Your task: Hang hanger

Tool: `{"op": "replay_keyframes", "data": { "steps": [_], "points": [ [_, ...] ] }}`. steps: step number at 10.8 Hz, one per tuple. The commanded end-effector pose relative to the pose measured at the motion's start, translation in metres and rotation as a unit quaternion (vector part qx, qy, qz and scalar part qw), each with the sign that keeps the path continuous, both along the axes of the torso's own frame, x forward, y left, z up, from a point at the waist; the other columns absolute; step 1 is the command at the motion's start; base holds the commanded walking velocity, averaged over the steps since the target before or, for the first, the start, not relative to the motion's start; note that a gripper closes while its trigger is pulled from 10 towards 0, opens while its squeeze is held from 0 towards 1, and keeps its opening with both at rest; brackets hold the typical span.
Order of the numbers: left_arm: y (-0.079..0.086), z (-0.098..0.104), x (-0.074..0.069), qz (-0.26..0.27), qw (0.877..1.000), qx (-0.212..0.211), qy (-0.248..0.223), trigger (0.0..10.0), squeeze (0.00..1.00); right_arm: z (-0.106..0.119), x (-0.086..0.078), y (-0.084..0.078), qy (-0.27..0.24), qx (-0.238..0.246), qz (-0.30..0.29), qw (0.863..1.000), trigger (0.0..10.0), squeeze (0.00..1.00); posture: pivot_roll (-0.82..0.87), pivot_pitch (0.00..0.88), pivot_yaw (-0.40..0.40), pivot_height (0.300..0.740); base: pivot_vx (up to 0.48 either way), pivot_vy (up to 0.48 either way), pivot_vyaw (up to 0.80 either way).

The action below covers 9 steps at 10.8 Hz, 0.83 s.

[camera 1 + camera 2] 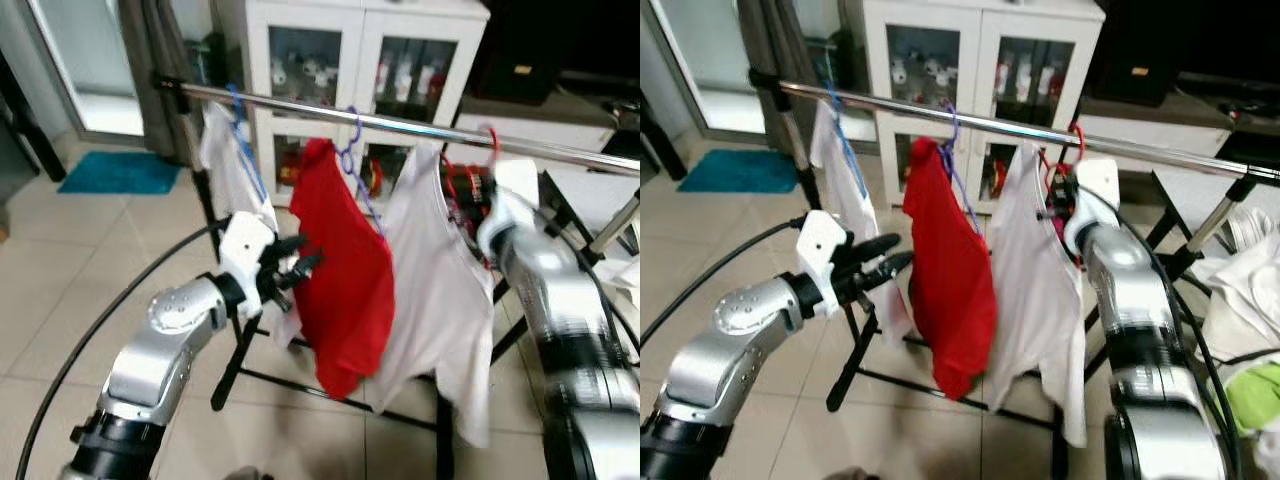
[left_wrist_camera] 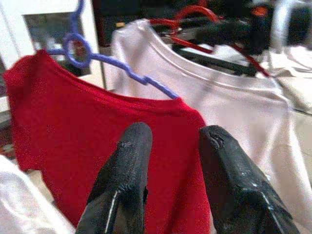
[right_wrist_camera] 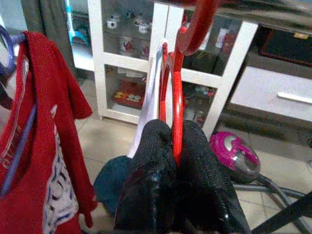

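Note:
A red hanger [image 3: 176, 92] carries a white shirt [image 1: 440, 290], and its hook [image 1: 1076, 134] curves up at the metal rail [image 1: 420, 127]. My right gripper [image 3: 175, 146] is shut on the hanger's red neck just below the hook, behind the shirt's collar. My left gripper [image 2: 170, 136] is open, its fingers [image 1: 300, 268] held close to the edge of a red shirt [image 1: 345, 265] without touching it. That red shirt hangs from a purple hanger [image 2: 117, 68] on the same rail.
Another white garment on a blue hanger [image 1: 238, 140] hangs at the rail's left end. A white glass-door cabinet [image 1: 350, 60] stands behind the rack. A blue mat [image 1: 120, 172] lies on the tiles, laundry [image 1: 1240, 300] is piled at right, and a pink vacuum [image 3: 234, 153] sits on the floor.

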<state>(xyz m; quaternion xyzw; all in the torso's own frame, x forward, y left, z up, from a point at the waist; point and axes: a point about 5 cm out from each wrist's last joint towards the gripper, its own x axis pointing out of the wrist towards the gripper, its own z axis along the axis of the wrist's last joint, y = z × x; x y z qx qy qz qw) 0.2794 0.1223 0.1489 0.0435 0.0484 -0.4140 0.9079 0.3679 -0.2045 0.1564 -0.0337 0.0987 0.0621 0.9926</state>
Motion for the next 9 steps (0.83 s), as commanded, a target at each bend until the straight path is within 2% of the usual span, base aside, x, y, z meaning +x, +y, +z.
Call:
{"op": "replay_keyframes", "data": {
  "steps": [1, 3, 5, 7, 9],
  "points": [
    [-0.003, 0.005, 0.000, -0.017, 1.000, 0.005, -0.003, 10.0, 0.00, 0.005, 0.006, -0.004, -0.004, 0.005, -0.017, 1.000, 10.0, 0.00, -0.03, 0.000, -0.024, 0.740, 0.000, 0.000, 0.00],
    [0.000, 0.004, -0.001, -0.024, 0.999, 0.015, 0.020, 10.0, 0.00, 0.001, 0.021, -0.005, 0.056, -0.007, -0.034, 0.998, 10.0, 0.00, -0.03, 0.000, -0.027, 0.740, 0.000, 0.000, 0.00],
    [0.005, 0.001, -0.002, -0.021, 0.999, 0.025, 0.034, 10.0, 0.00, 0.000, 0.027, -0.002, 0.087, 0.020, -0.042, 0.995, 10.0, 0.00, -0.02, 0.000, -0.031, 0.740, 0.000, 0.000, 0.00],
    [0.008, 0.000, -0.002, -0.015, 0.999, 0.032, 0.039, 10.0, 0.00, -0.001, 0.030, 0.003, 0.102, 0.021, -0.042, 0.994, 10.0, 0.00, -0.01, 0.000, -0.034, 0.740, 0.000, 0.000, 0.00],
    [0.009, 0.000, -0.002, -0.011, 0.999, 0.034, 0.038, 10.0, 0.00, 0.009, 0.035, 0.006, 0.067, 0.026, -0.036, 0.997, 10.0, 0.00, -0.01, 0.000, -0.039, 0.740, 0.000, 0.000, 0.00]
  ]
}}
